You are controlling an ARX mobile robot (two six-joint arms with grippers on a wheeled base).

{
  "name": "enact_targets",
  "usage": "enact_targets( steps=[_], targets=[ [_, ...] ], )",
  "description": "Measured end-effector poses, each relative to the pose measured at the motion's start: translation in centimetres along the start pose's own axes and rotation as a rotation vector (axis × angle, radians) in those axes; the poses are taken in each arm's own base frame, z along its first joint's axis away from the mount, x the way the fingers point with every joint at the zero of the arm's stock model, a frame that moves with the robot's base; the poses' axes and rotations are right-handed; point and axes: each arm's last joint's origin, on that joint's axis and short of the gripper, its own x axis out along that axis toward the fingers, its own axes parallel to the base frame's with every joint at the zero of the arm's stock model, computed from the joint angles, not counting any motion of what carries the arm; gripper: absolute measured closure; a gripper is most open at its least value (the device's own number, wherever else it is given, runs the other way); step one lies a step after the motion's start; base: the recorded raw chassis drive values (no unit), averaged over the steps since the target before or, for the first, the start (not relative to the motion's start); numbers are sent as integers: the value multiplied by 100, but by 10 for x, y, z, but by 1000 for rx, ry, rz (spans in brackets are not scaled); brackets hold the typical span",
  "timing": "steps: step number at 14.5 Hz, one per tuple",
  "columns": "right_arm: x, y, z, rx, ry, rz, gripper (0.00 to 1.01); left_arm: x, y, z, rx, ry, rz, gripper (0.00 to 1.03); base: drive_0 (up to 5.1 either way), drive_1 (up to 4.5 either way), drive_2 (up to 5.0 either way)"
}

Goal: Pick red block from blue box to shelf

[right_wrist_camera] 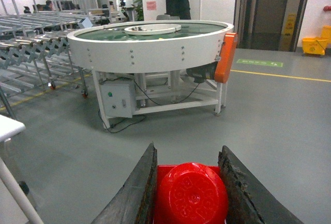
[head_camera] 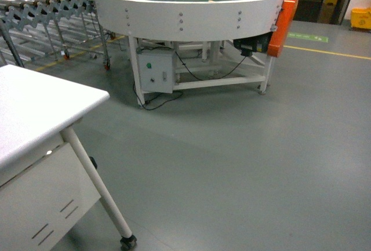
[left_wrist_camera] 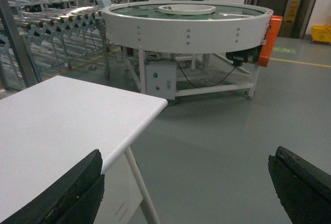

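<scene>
My right gripper point(right_wrist_camera: 187, 149) is shut on the red block point(right_wrist_camera: 191, 195). The block is glossy, its round stud faces the camera, and it is held in the air above the grey floor. My left gripper point(left_wrist_camera: 187, 157) is open with nothing between its dark fingers point(left_wrist_camera: 67, 193); it hangs over the corner of a white table point(left_wrist_camera: 62, 120). The shelf point(right_wrist_camera: 36, 22), a steel rack with sloping rails, stands far off at the left. The blue box is out of view. Neither gripper shows in the head view.
A large round white conveyor table point(head_camera: 191, 7) with an orange guard point(head_camera: 284, 25) and a grey control box point(head_camera: 155, 71) stands ahead. An extendable roller conveyor point(head_camera: 52, 7) runs at the back left. The white table point(head_camera: 35, 106) is close on the left, with a castor point(head_camera: 128, 241).
</scene>
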Motion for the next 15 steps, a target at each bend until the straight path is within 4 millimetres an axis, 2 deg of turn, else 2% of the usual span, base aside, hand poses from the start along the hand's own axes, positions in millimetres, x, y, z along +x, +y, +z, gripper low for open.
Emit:
enact_targets(
  steps=[8, 15],
  targets=[
    [0, 0, 0, 0, -1, 0, 74, 0, 0, 0, 0, -3, 0, 5, 387, 60, -469],
    [0, 0, 0, 0, 1, 0, 74, 0, 0, 0, 0, 1, 0, 5, 257, -48, -582]
  ],
)
